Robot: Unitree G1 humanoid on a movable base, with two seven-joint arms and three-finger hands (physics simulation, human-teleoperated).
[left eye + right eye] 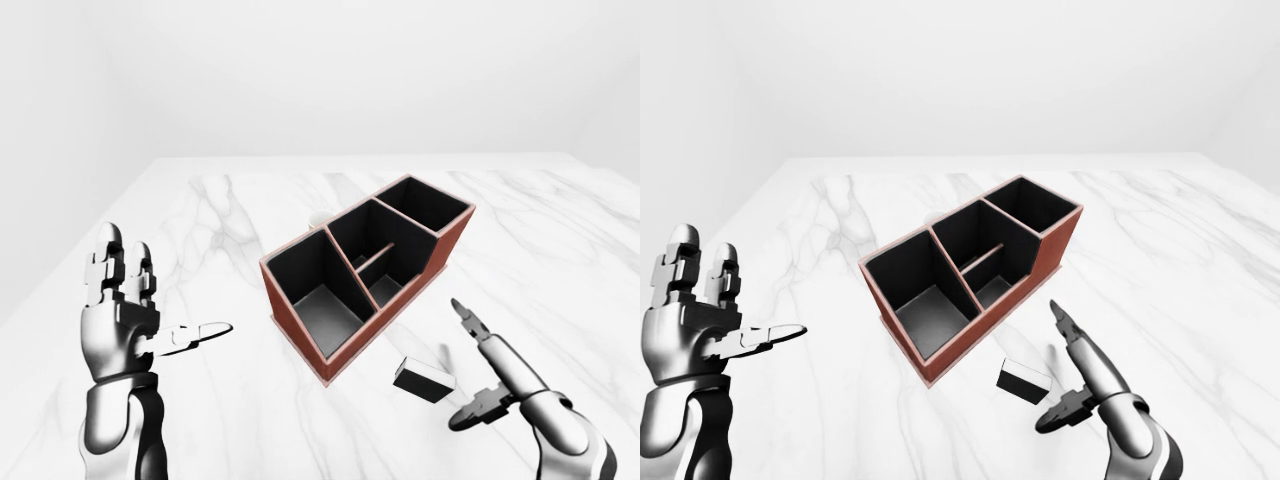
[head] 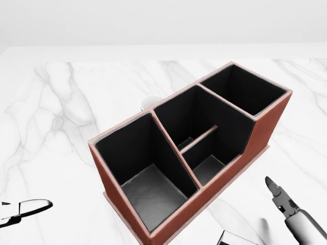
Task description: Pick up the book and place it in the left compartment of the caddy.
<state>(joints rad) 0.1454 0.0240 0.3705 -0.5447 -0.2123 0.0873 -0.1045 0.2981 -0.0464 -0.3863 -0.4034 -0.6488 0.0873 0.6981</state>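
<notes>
A white marbled surface (image 1: pixel 200 220) fills most of each view, and nothing on it is crowded. Set at an angle on it is the red-brown caddy (image 1: pixel 440 245), its black inside divided into several compartments; the large open one at the lower-left end in the left-eye view is taken to be the left compartment, and it is seen to be empty. A small pale round thing (image 1: pixel 317 217) is partly hidden just beyond the caddy's far wall; what it is cannot be told.

The left hand (image 1: pixel 125 305) is held upright well to the left of the caddy, fingers spread and nothing held. The right hand (image 1: pixel 490 375) is lowered at the bottom right, fingers spread apart, with nothing gripped.

The book (image 1: pixel 424 379), small and dark with a pale top edge, stands on its edge on the surface just beside the caddy's near long wall, between that wall and the right hand, and is not yet touched.

Trouble could be caused by the book's upright stand: it may be knocked over rather than gripped. If gripped near one end, it could tilt and catch on the compartment's rim when lowered.
</notes>
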